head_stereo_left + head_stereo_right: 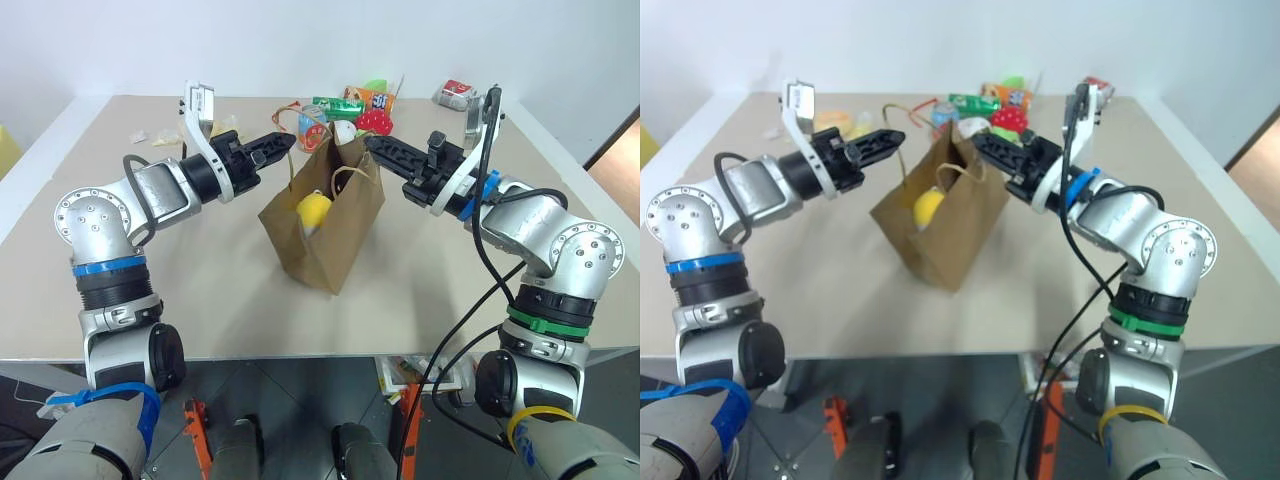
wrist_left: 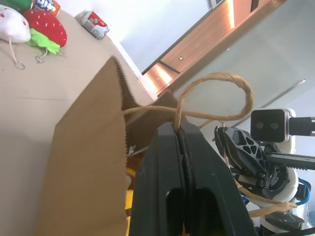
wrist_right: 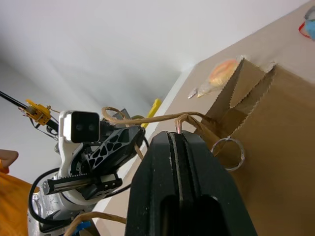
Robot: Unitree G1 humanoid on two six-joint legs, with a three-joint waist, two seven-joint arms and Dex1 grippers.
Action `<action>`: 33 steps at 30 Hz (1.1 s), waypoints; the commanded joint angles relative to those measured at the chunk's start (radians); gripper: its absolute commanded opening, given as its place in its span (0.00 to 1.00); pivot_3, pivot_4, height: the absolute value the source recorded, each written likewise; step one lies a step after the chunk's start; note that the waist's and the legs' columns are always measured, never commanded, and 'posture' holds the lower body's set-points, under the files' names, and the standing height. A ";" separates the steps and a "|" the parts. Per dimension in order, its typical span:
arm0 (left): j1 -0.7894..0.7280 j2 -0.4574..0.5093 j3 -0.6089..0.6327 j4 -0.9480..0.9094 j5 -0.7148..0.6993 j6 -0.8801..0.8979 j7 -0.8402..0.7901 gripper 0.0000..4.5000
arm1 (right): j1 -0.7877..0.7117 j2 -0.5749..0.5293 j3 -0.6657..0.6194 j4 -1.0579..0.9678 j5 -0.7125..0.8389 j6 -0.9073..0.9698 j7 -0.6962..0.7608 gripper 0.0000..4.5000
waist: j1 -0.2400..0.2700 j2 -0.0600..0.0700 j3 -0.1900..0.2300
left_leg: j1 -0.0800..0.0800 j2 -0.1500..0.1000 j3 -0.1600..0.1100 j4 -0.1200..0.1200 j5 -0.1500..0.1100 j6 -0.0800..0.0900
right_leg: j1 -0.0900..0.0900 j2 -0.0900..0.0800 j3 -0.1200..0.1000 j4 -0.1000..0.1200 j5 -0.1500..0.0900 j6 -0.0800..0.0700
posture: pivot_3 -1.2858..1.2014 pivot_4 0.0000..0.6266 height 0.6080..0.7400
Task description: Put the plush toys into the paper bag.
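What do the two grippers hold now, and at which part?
Both hold the paper bag by its twisted-paper loop handles: the left gripper is shut on one handle, the right gripper on the other.

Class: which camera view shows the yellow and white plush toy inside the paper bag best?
The left eye view: the yellow and white plush toy shows clearly through the open mouth of the paper bag. The right eye view shows it too, smaller. The left wrist view shows a yellow sliver beside the bag's wall. The right wrist view shows the bag's outside.
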 commanded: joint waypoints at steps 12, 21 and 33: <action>0.014 0.009 -0.086 -0.033 0.127 -0.067 -0.160 0.78 | 0.059 -0.122 0.026 -0.030 -0.079 -0.030 0.139 0.76 | 0.001 0.000 0.000 | 0.000 0.000 0.000 0.000 0.000 0.000 | 0.000 0.000 0.000 0.000 0.000 0.000 | 0.52 0.24 1.00; 0.114 0.055 -0.031 -0.130 0.021 -0.075 -0.376 0.98 | 0.046 -0.194 -0.005 -0.043 -0.101 -0.076 0.325 0.94 | -0.001 0.000 0.000 | 0.000 0.000 0.000 0.000 0.000 0.000 | 0.000 0.000 0.000 0.000 0.000 0.000 | 0.52 0.24 1.00; 0.172 0.075 -0.040 -0.191 -0.040 -0.093 -0.471 0.98 | 0.073 -0.198 0.011 -0.085 -0.113 -0.095 0.354 0.94 | 0.001 0.000 0.000 | 0.000 0.000 0.000 0.002 0.000 0.000 | 0.001 0.000 0.000 0.000 -0.001 0.001 | 0.52 0.24 1.00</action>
